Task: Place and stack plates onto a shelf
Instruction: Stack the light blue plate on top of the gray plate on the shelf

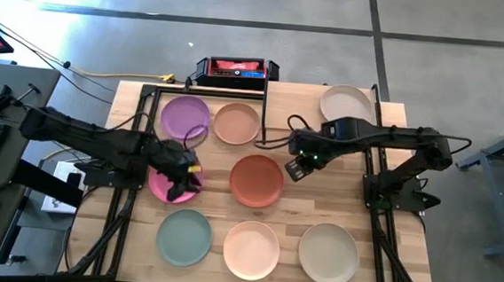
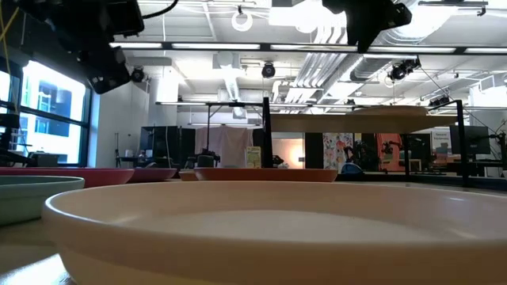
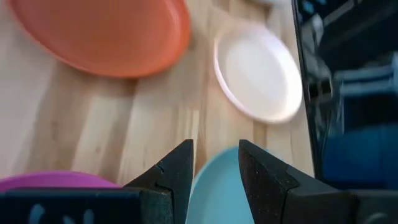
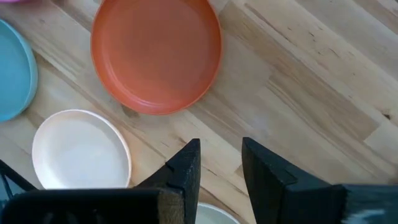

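Note:
Several round plates lie flat on the slatted table: purple [image 1: 185, 117], tan [image 1: 237, 124], pink [image 1: 164, 186], terracotta red [image 1: 256, 180], teal [image 1: 184, 236], peach [image 1: 252, 248] and beige [image 1: 328, 253]. A pale grey plate [image 1: 347, 103] rests on the raised light-wood shelf [image 1: 281, 103] at the far right; the low view also shows the shelf [image 2: 348, 123]. My left gripper [image 1: 178, 176] hangs open over the pink plate's right rim, slanting down. My right gripper [image 1: 296, 166] hangs open, pointing down over bare wood just right of the red plate [image 4: 155, 53]. Neither holds anything.
A black and red box [image 1: 236, 70] sits beyond the table's far edge. Black frame bars [image 1: 211, 90] run along the far left of the table. Bare wood [image 1: 319, 199] lies between the red plate and the beige one.

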